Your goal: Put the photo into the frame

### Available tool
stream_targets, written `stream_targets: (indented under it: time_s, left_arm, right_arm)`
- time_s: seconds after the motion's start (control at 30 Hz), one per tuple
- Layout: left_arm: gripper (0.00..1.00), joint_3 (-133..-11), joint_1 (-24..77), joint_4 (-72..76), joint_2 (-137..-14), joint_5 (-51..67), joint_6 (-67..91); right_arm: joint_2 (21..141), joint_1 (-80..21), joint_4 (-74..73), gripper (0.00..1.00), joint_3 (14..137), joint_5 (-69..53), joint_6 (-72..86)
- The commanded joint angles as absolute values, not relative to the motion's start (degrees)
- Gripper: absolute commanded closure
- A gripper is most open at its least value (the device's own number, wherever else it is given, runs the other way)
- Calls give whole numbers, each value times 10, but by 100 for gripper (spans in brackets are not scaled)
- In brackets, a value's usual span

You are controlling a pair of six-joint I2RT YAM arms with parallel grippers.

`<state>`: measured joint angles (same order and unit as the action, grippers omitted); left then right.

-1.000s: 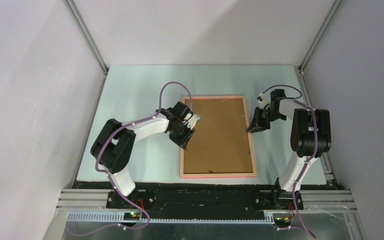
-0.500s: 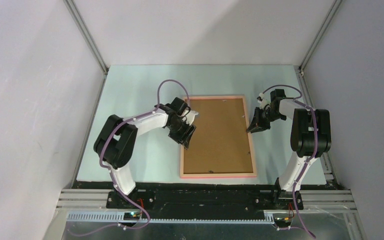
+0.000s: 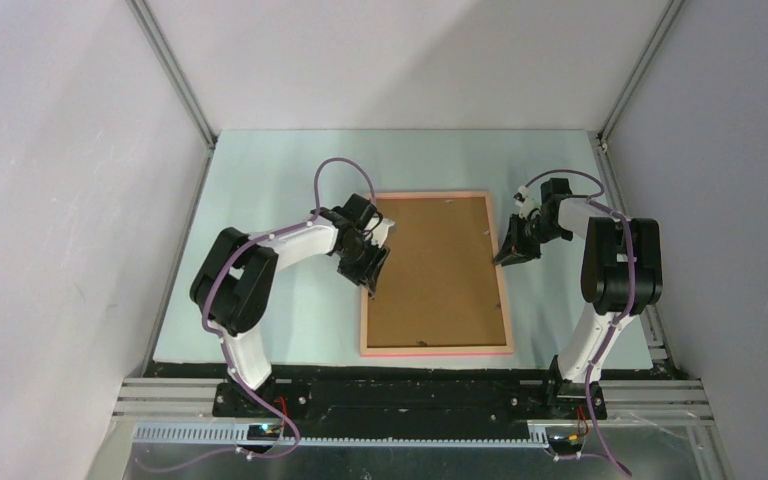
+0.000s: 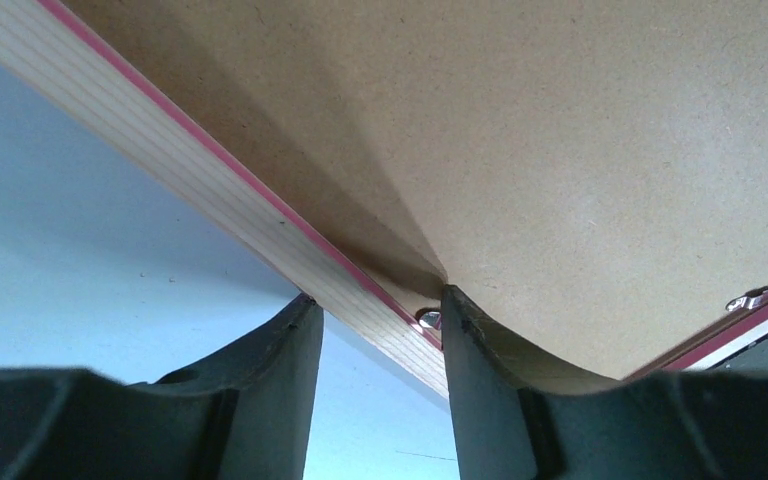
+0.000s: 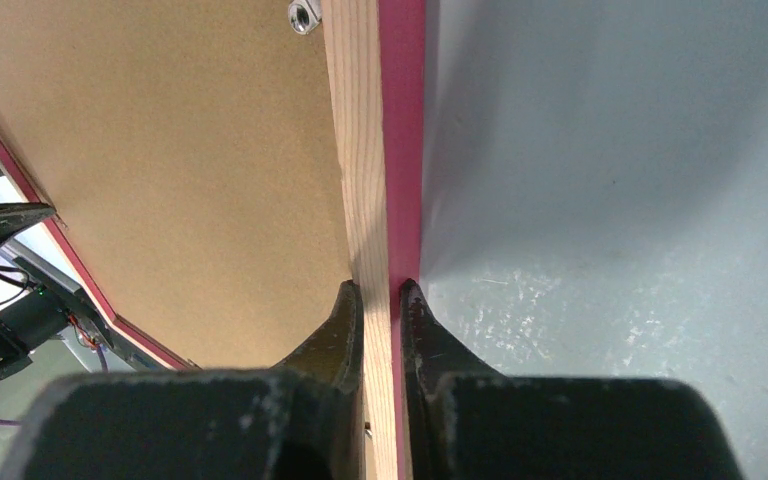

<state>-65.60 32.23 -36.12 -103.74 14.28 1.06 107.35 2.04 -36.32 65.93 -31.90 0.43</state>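
The frame (image 3: 436, 350) lies face down on the pale blue table, its salmon-pink border around the brown backing board (image 3: 440, 270). The photo is not in view. My left gripper (image 3: 371, 284) is open astride the frame's left rail (image 4: 210, 190). One finger (image 4: 290, 350) stands outside the rail. The other finger (image 4: 470, 350) rests on the backing board (image 4: 560, 150) beside a small metal tab (image 4: 428, 318). My right gripper (image 3: 506, 258) is shut on the frame's right rail (image 5: 375, 150), one finger on each side.
Grey walls close in the table (image 3: 270, 180) on three sides. A second metal tab (image 4: 750, 298) shows by the middle of the frame's near rail, and another (image 5: 304, 14) by the right rail. A black rail (image 3: 410, 395) runs along the near edge.
My left arm has shifted a little, bringing its gripper slightly farther along the frame's left rail. The right arm and the frame have not moved.
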Motion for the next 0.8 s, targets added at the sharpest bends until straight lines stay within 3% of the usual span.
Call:
stream_targets:
  time_s: [0.0,0.77]
  left_arm:
    - [51,-657,323,-313,-1037,123,11]
    - [56,-620,362,-362,-1007,197,-75]
  right_arm:
    - [1086,11,-323,100,669,-313,2]
    - [1085,13,-321,100,669,-307,2]
